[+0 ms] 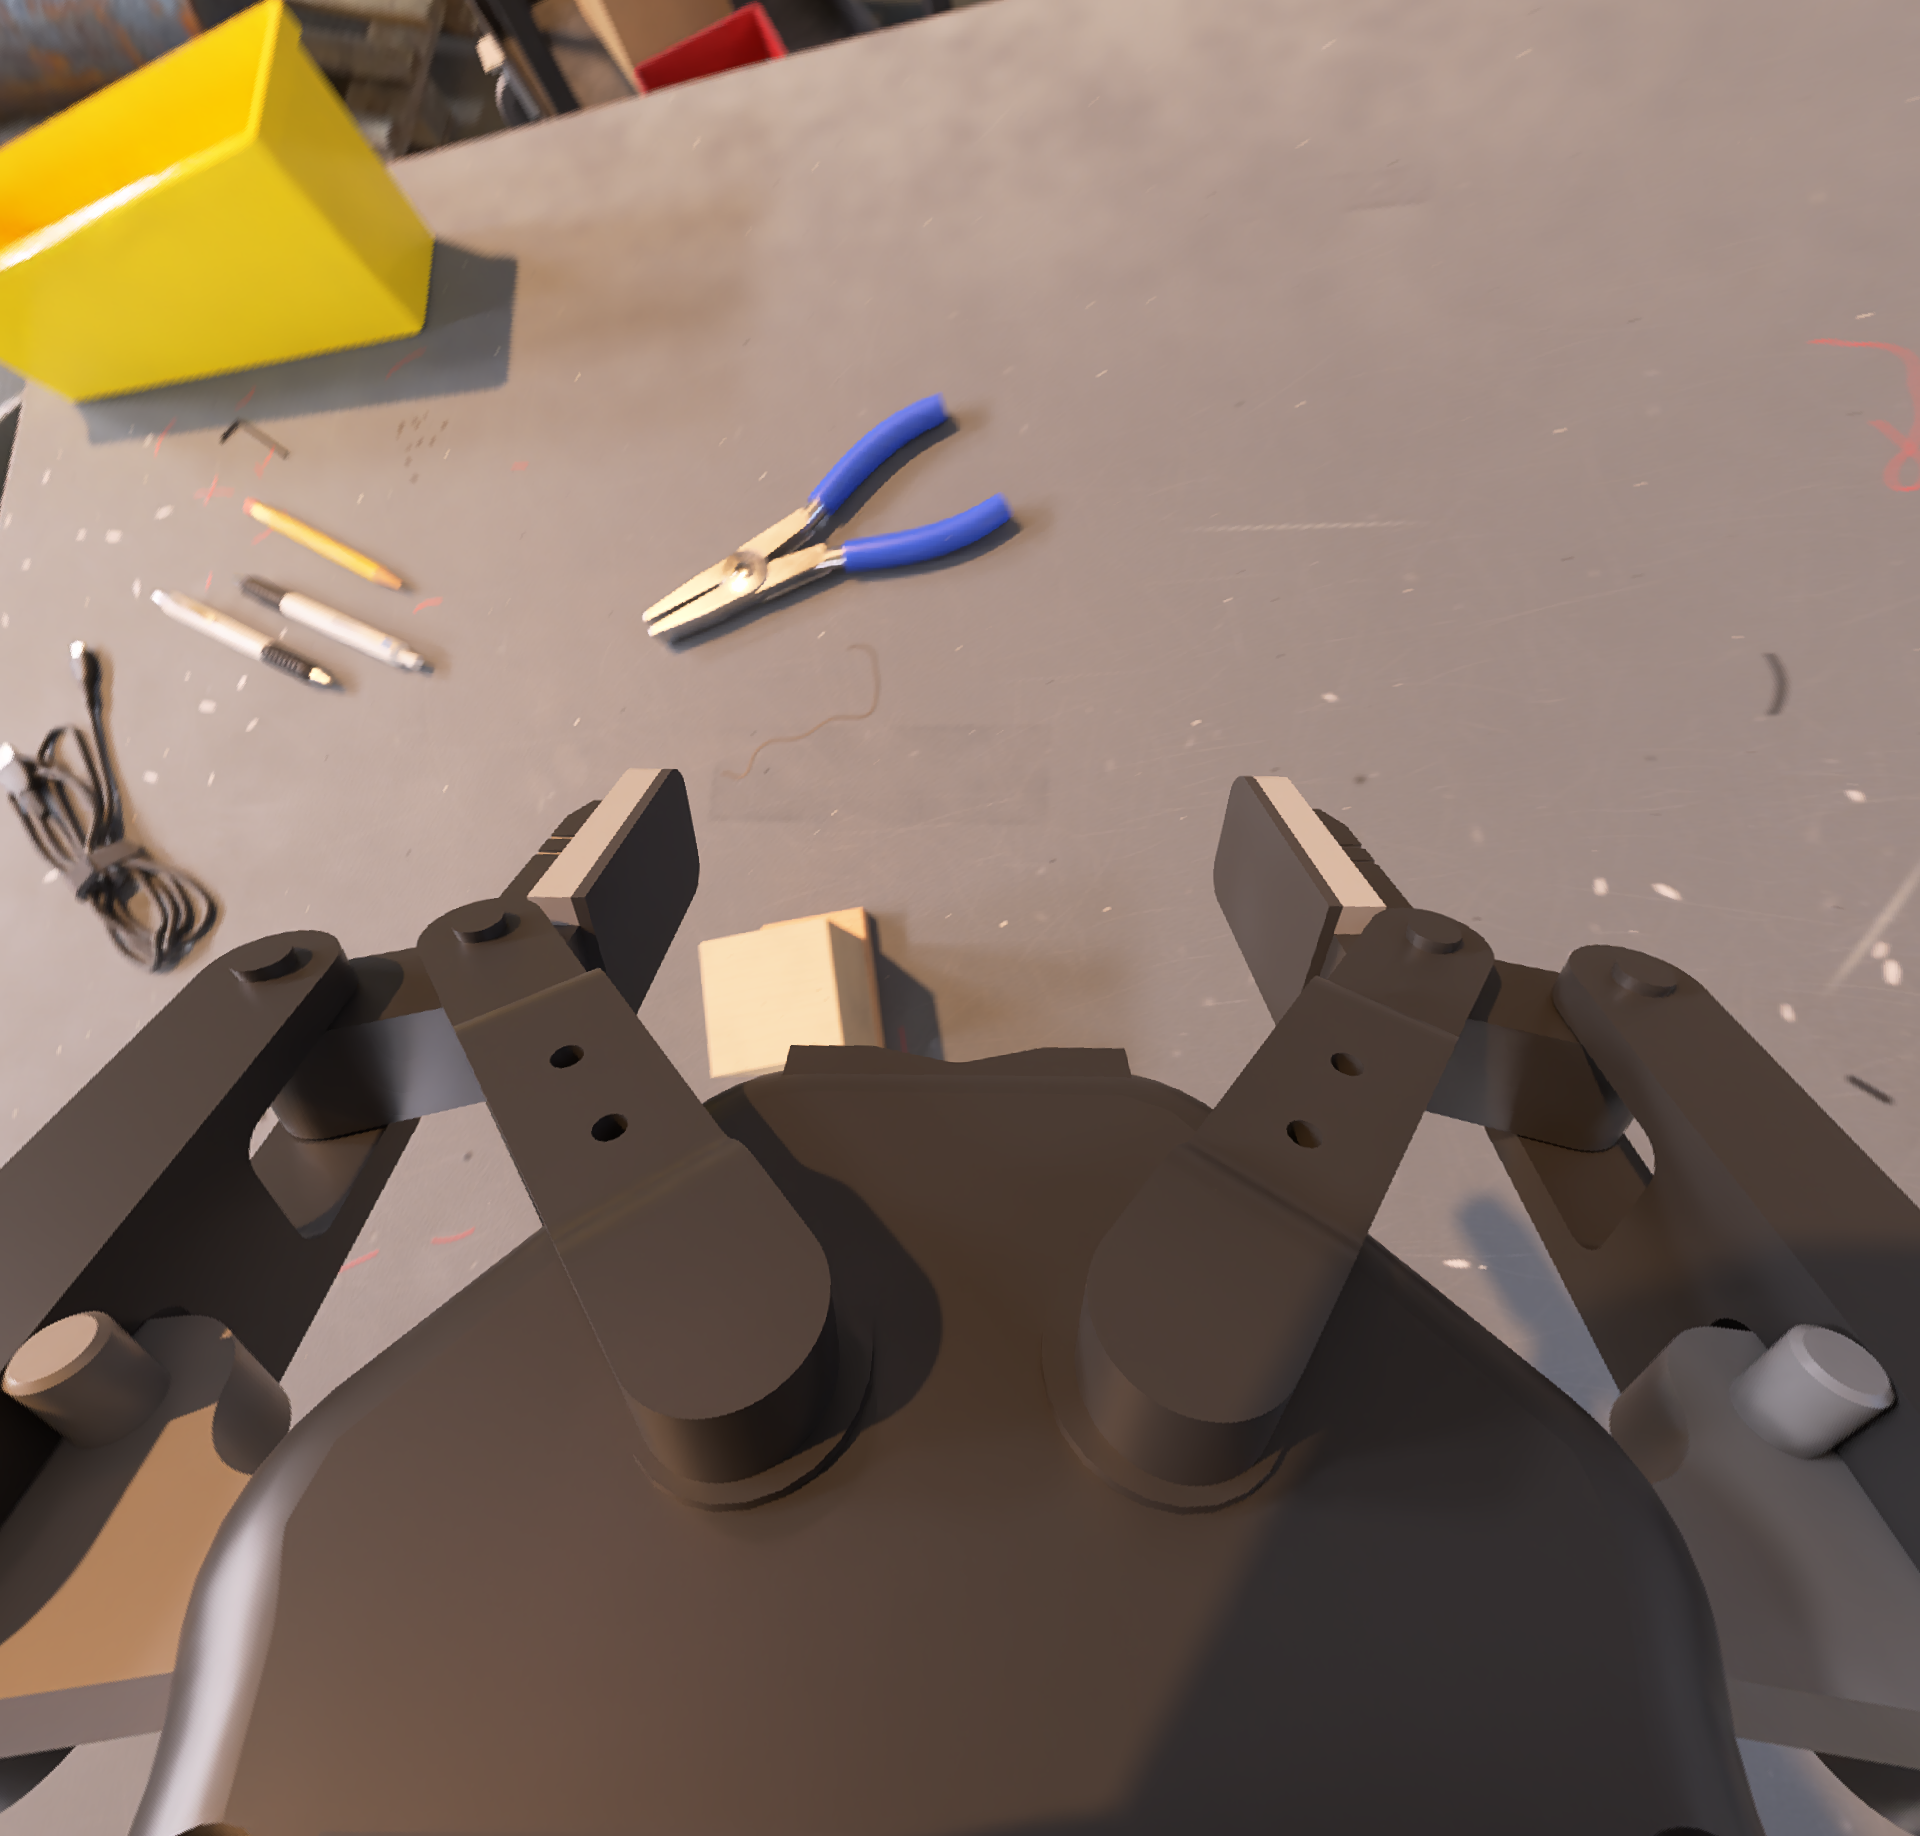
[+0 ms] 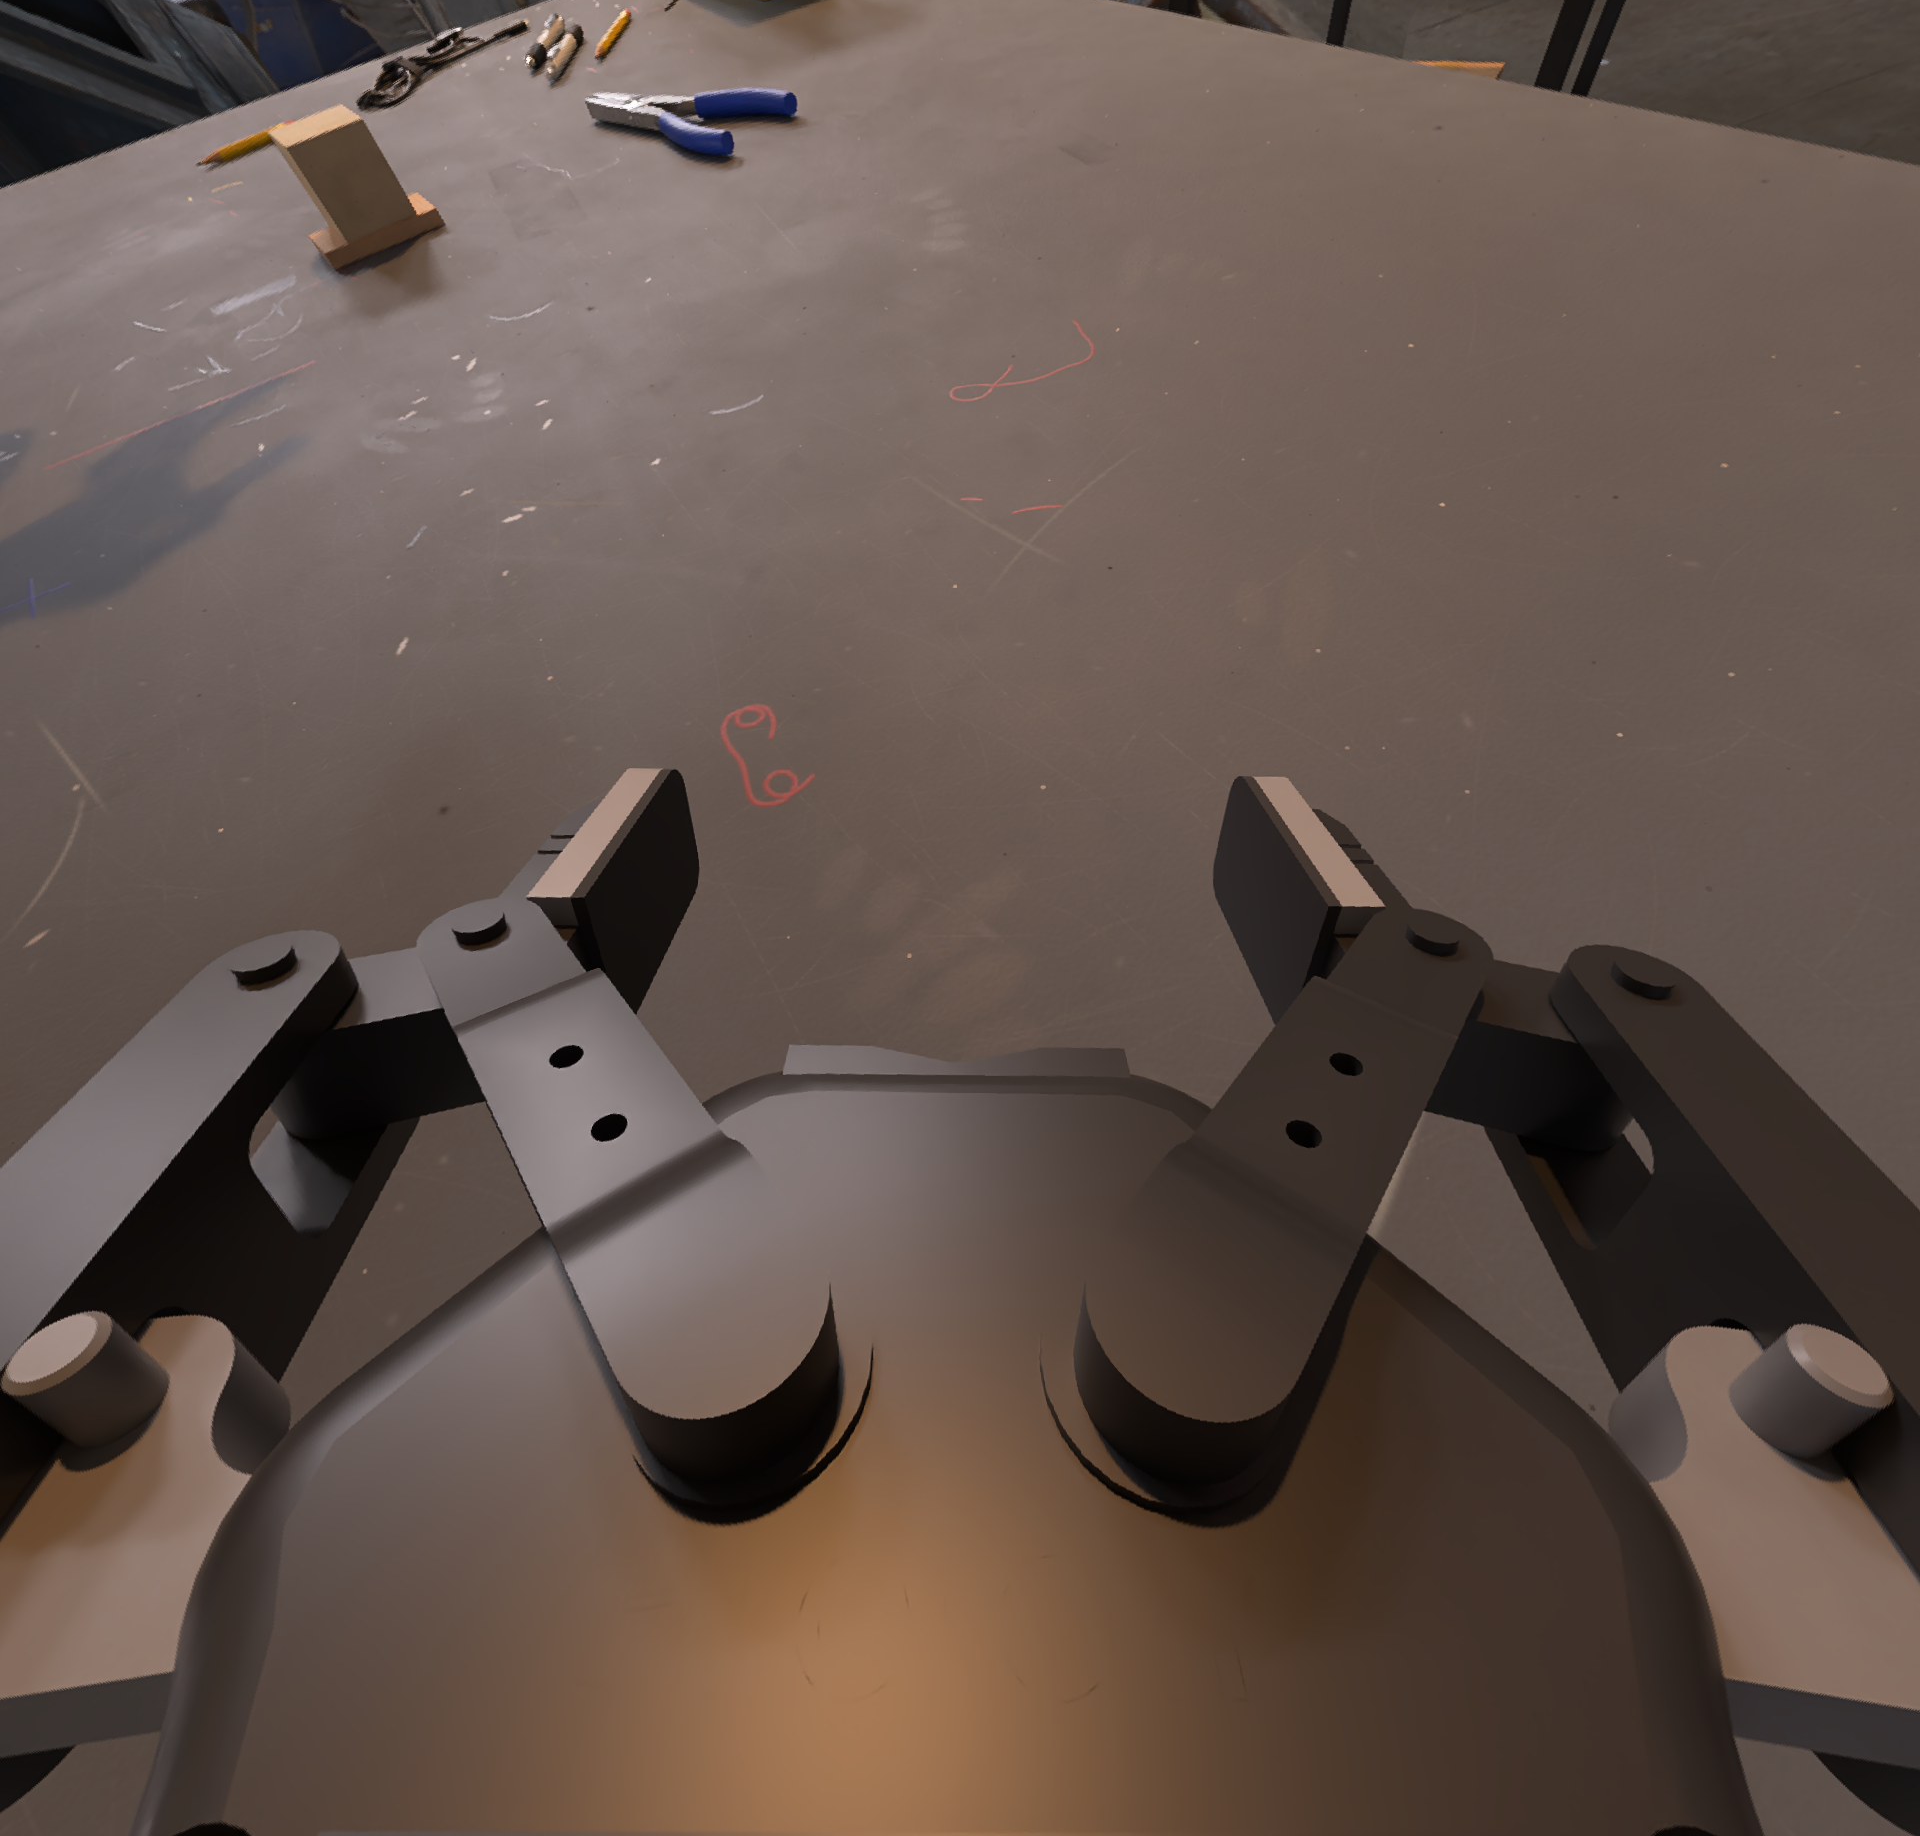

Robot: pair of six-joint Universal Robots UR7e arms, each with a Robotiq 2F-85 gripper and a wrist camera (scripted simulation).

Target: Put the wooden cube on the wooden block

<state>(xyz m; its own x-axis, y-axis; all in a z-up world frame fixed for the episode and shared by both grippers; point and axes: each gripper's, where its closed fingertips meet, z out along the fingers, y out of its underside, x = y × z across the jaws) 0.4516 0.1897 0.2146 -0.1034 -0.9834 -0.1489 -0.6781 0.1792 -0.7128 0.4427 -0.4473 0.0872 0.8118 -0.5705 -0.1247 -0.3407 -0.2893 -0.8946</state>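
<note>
Grey, scuffed workbench (image 2: pixel 1247 384) with chalk marks and scratches; shelving and clutter behind its far edge. Along the far side: yellow bin (image 1: pixel 208 217), pencil (image 1: pixel 322 543), two pens (image 1: pixel 291 633), coiled black cable (image 1: pixel 104 830), blue-handled pliers (image 1: pixel 821 529).

Wooden cube (image 2: pixel 348 171) already stands on the wooden block (image 2: pixel 379 233), seen from the right wrist view far off at upper left. The cube looks tall beside the thin, low block, and appears to sit toward one side of it rather than centred, so the stack seems done but not generous in margin.

Left gripper (image 1: pixel 956 841) fingers spread wide, holding nothing. From the left wrist view the cube's top face shows just under and behind the fingertips, partly hidden by the gripper body; apart from both pads, as far as can be told.

Right gripper (image 2: pixel 956 841) also spread wide, empty, hanging over bare bench well away from the stack.

Risks, as judged:
- Left gripper sits close above the cube. A sideways or tilted retreat could catch a pad on the cube's upper edge and tip it off.
- Narrow base under a tall piece: a small nudge may topple it.
- Pliers lie near the retreat path; low sweep could drag them.
</note>
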